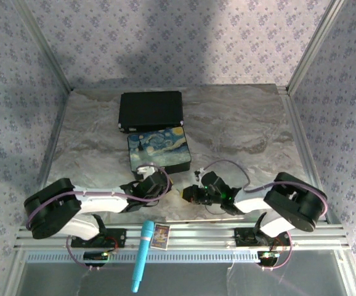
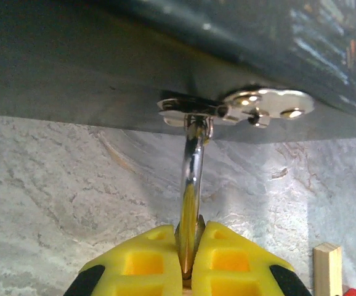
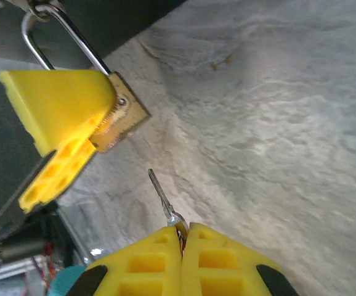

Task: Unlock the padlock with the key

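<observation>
The brass padlock [image 3: 125, 120] hangs by its silvery shackle [image 2: 193, 163] from the metal hasp [image 2: 239, 108] on the front of the painted box [image 1: 158, 151]. My left gripper [image 2: 190, 237] is shut on the padlock body, and its yellow finger [image 3: 55, 111] covers most of the brass in the right wrist view. My right gripper [image 3: 183, 231] is shut on the head of the thin silvery key [image 3: 161, 194]. The key blade points up and left toward the bottom face of the padlock, a short gap away. Both grippers meet in front of the box, left gripper [image 1: 162, 185] and right gripper [image 1: 190, 194].
A black case [image 1: 151, 111] lies behind the painted box. A teal microphone [image 1: 142, 256] and a small card [image 1: 161, 235] rest on the rail between the arm bases. A tan wooden block [image 2: 327, 268] stands on the marble tabletop [image 3: 276, 123] at the right.
</observation>
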Action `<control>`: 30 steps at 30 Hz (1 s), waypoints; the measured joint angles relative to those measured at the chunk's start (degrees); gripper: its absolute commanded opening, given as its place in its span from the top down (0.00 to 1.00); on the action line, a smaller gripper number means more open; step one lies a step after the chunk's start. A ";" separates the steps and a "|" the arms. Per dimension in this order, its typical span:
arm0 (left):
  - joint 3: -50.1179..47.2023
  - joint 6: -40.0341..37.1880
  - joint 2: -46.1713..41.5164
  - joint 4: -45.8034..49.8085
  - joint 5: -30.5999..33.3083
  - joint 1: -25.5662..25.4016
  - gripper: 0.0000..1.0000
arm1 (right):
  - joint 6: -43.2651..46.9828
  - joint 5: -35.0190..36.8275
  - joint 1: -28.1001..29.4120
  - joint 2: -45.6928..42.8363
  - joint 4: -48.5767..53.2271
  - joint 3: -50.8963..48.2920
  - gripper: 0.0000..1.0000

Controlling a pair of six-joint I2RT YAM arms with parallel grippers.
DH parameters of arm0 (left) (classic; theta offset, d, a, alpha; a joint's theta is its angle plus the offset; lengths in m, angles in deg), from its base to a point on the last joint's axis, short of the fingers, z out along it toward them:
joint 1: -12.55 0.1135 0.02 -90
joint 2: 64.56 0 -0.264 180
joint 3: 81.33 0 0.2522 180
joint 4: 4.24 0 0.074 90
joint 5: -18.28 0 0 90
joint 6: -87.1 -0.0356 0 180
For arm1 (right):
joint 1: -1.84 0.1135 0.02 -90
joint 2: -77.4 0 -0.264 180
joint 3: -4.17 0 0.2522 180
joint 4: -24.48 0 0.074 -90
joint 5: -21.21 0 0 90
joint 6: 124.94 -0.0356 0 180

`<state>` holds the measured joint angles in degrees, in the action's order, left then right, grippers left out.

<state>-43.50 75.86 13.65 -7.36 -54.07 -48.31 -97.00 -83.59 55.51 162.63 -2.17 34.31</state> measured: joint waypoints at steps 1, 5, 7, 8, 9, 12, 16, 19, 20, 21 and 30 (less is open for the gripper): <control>-0.28 0.48 -0.11 -0.52 0.02 0.00 1.00 | -0.92 -0.42 -0.02 1.33 -2.03 0.00 1.00; -0.79 1.95 -2.27 -0.11 0.76 0.02 1.00 | -5.11 -2.62 -0.92 7.10 -9.90 -0.07 1.00; -1.01 2.23 -3.61 0.44 1.18 0.11 1.00 | -6.69 -3.61 -1.57 9.31 -12.90 -0.07 1.00; -1.11 2.34 -4.13 0.57 1.31 0.15 1.00 | -7.54 -4.13 -1.92 10.34 -14.38 -0.07 1.00; -1.27 2.36 -4.63 0.57 1.29 0.39 1.00 | -8.20 -4.68 -2.25 11.10 -15.76 -0.07 1.00; -2.36 2.69 -5.60 0.28 1.29 0.81 1.00 | -9.55 -5.90 -3.02 12.48 -19.04 -0.07 1.00; -4.59 2.99 -5.79 -0.72 1.27 1.49 1.00 | -10.64 -7.43 -3.37 12.83 -22.08 -0.07 1.00; -5.16 3.28 -5.97 -1.79 1.25 2.01 1.00 | -10.86 -8.68 -3.34 12.85 -23.32 0.00 1.00; -5.18 3.39 -6.14 -1.86 1.25 2.05 1.00 | -10.86 -9.03 -3.34 12.94 -23.45 0.07 1.00; -5.18 3.41 -6.36 -1.86 1.25 2.21 1.00 | -10.88 -9.44 -3.34 13.20 -23.69 0.26 1.00; -5.90 3.89 -7.78 -2.23 0.96 2.86 1.00 | -11.30 -10.64 -3.28 16.06 -25.40 1.20 1.00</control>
<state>-49.40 79.75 5.87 -9.59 -53.11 -45.44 -108.30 -94.24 52.24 178.69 -27.56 35.51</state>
